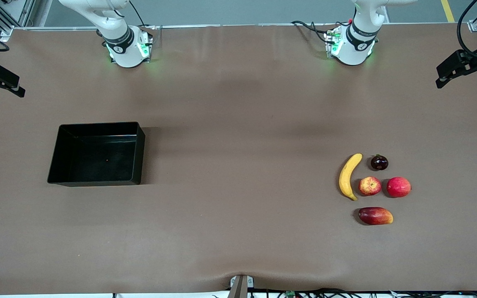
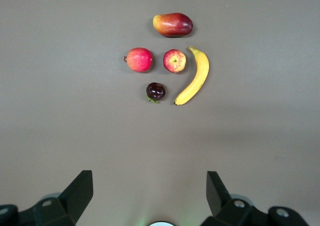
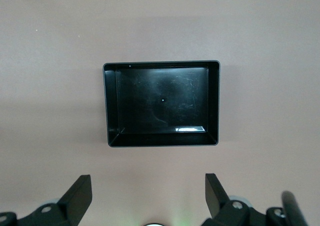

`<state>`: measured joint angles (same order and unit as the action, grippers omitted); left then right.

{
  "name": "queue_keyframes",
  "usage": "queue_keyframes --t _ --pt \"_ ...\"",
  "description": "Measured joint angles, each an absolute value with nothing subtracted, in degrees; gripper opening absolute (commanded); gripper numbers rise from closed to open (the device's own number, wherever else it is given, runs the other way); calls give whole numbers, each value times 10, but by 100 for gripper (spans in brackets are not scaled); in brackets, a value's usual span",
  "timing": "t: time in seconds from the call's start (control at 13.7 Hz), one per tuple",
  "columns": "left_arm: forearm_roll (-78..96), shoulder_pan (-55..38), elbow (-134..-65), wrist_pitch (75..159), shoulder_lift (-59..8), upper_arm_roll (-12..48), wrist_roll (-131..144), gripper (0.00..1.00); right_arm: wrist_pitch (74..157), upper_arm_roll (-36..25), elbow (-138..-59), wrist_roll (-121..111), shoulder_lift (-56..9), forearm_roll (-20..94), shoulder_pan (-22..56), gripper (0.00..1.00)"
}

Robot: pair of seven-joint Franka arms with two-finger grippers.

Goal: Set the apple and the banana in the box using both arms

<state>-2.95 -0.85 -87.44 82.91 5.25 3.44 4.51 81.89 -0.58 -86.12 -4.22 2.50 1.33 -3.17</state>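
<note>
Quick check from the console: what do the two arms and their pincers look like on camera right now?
Both arms are glossy white with dark grey joint bands bearing a small white mark; the left arm and right arm sit on bases glowing green, with black cables trailing nearby. The left pincer and right pincer are matte black, with two wedge-shaped fingers each.

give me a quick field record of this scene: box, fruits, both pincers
box: black, nothing in it, toward the right arm's end
banana: on table beside the apple, toward the left arm's end
other fruit: pink-red round fruit, dark plum-like fruit, mango-like fruit
left pincer: open, high over the table, holding nothing
right pincer: open, high over the table, holding nothing
</note>
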Motion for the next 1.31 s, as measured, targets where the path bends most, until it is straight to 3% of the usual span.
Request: queue_keyframes --t 0.51,0.8,1.31 --pt "-30 -8 -876 826 46 34 46 100 820 -10 -859 -42 12 9 -36 100" --pt "-30 -6 -885 832 20 33 46 100 831 -13 -860 -49 -32 -55 -44 100" --pt "-30 17 -1022 1060 -46 32 46 100 895 -14 -883 -128 -183 -77 -106 100"
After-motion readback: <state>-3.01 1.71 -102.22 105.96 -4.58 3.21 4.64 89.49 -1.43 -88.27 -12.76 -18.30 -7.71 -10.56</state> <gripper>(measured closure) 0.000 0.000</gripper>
